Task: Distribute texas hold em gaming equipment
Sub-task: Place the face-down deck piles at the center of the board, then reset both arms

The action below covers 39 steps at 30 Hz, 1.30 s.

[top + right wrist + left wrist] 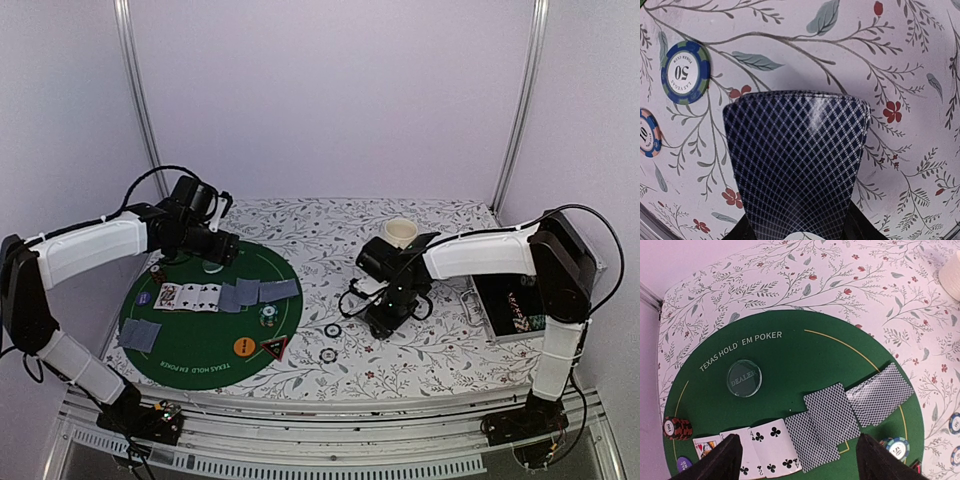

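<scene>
A round green poker mat (190, 355) lies at the left with face-up cards (185, 296), face-down grey-blue cards (280, 290), an orange disc button (245, 346) and a black-and-red triangular marker (275, 347). My left gripper (800, 465) hangs open over the card row (832, 415), holding nothing. A clear dealer disc (744, 378) and a chip stack (677, 427) rest on the mat. My right gripper (797, 232) is shut on a stack of playing cards (797, 165) above the floral cloth. Two poker chips (685, 72) (647, 132) lie beside it.
A cream mug (400, 233) stands behind the right gripper (385, 312). An open case (515, 305) sits at the table's right edge. Loose chips (333, 329) (327, 355) lie on the cloth between the mat and the right arm.
</scene>
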Motion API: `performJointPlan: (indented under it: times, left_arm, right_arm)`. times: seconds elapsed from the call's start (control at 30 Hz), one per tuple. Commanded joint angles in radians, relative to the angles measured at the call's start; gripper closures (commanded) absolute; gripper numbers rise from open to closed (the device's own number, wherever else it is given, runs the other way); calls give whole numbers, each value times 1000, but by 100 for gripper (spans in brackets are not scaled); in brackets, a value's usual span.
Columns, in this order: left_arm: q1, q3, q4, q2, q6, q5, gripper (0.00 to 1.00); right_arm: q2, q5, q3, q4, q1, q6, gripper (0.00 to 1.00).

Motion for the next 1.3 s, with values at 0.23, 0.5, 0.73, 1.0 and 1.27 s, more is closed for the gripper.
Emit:
performJointPlan:
  times: [0.23, 0.5, 0.73, 1.0, 1.27]
  left_arm:
    - [38, -33, 30, -66, 13, -16, 19]
    - [58, -36, 38, -92, 31, -16, 19]
    - [93, -52, 78, -128, 28, -13, 17]
    - [204, -178, 399, -208, 13, -21, 15]
    - [357, -597, 1109, -351, 44, -210, 2]
  right_arm:
    - [89, -51, 35, -109, -11, 99, 23]
    - [57, -29, 129, -188, -11, 88, 1]
    - [-132, 89, 219, -120, -39, 24, 1]
    - [-580, -25, -123, 557, -397, 28, 1]
    - [-876, -56, -663, 1171, -790, 161, 1]
